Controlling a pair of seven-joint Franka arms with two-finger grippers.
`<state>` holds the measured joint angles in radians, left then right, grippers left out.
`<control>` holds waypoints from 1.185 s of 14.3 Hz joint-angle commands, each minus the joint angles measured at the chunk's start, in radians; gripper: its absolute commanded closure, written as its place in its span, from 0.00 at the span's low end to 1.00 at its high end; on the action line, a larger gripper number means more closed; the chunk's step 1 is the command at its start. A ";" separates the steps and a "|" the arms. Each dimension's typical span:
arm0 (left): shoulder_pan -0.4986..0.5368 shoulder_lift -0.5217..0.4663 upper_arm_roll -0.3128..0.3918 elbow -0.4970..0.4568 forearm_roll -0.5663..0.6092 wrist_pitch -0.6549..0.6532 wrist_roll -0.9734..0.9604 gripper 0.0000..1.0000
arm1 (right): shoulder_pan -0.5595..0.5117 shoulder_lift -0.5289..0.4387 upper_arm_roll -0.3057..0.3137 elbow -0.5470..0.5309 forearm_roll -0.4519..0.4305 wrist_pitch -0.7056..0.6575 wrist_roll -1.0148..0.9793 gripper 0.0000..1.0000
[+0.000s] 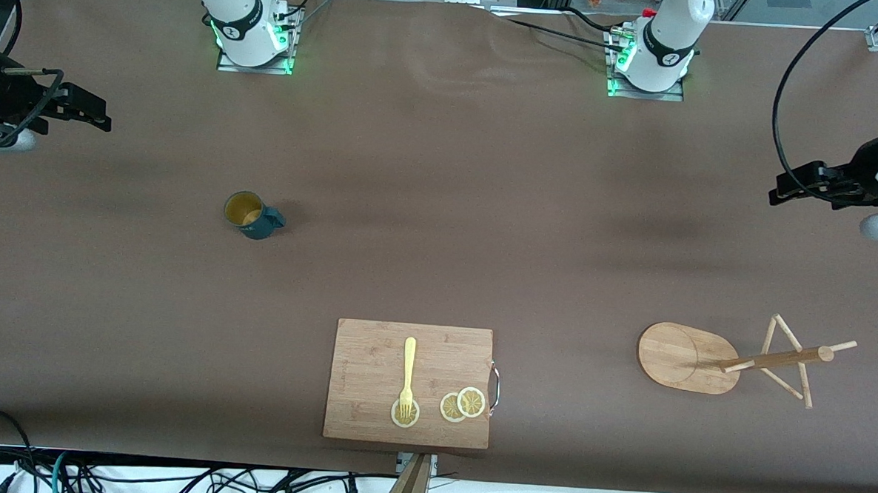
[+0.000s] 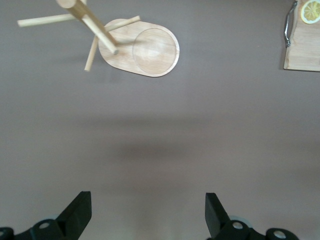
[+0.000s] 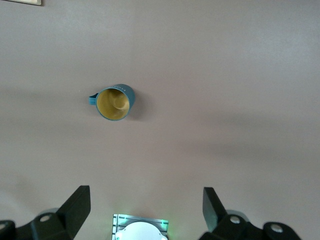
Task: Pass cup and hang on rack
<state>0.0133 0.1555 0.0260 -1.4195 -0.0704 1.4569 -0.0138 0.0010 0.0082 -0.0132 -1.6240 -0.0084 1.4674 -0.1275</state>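
Note:
The teal-blue cup (image 1: 251, 214) stands upright on the table toward the right arm's end, its tan inside showing; it also shows in the right wrist view (image 3: 114, 102). The bamboo rack (image 1: 682, 357) stands toward the left arm's end, nearer to the front camera than the cup, and shows in the left wrist view (image 2: 150, 50). My right gripper (image 1: 104, 118) hangs open and empty over the table's right-arm end, well apart from the cup (image 3: 145, 195). My left gripper (image 1: 778, 195) (image 2: 146, 200) hangs open and empty over the table's left-arm end, apart from the rack.
A wooden cutting board (image 1: 375, 347) with a metal handle lies at the table's edge nearest the front camera. On it are a yellow fork (image 1: 408, 371) and lemon slices (image 1: 462, 404). The board's corner shows in the left wrist view (image 2: 302, 50).

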 commanded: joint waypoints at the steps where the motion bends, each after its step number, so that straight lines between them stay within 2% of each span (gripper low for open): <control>1: -0.003 0.015 -0.014 0.031 0.021 -0.004 0.006 0.00 | 0.004 0.013 0.001 0.021 -0.013 0.019 0.002 0.01; 8: -0.001 0.015 -0.015 0.033 0.027 -0.004 0.006 0.00 | -0.009 0.059 -0.008 0.038 -0.032 0.102 0.000 0.01; 17: -0.007 0.015 -0.015 0.033 0.020 -0.004 0.006 0.00 | 0.002 0.067 -0.007 0.036 -0.021 0.085 0.003 0.01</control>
<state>0.0134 0.1556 0.0128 -1.4194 -0.0705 1.4569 -0.0140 0.0008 0.0680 -0.0225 -1.6061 -0.0332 1.5750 -0.1271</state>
